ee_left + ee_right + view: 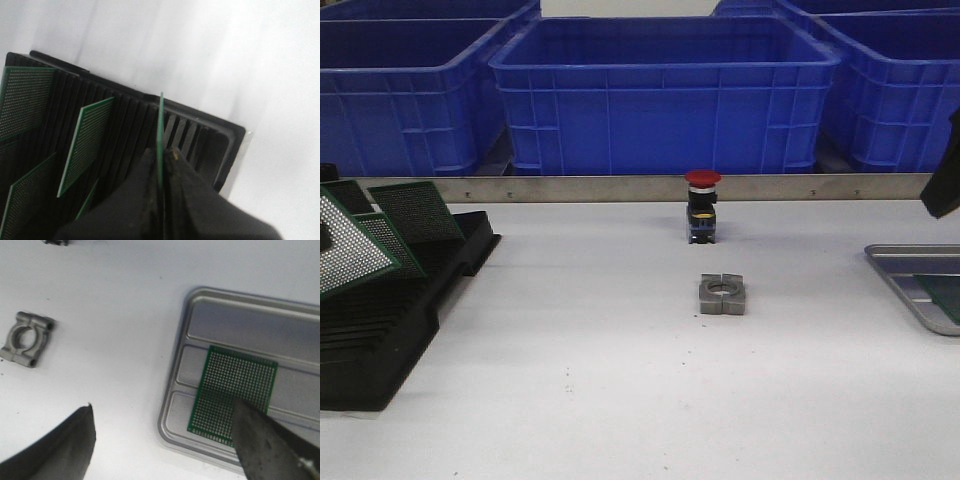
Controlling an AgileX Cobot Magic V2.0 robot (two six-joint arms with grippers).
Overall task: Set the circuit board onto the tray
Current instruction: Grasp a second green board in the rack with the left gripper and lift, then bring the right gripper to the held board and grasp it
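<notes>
Left gripper [161,162] jaws clamped on circuit board [160,131] (edge-on); right gripper [165,440] jaws apart, tips cropped.

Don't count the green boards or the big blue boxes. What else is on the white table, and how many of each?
Black slotted rack: 1
Red-topped push button: 1
Grey metal block with a hole: 1
Grey metal tray: 1
Total: 4

Rack [390,320] left, boards standing in it; clamp block [722,294] centre; tray [910,275] right, board [233,395] in it.
</notes>
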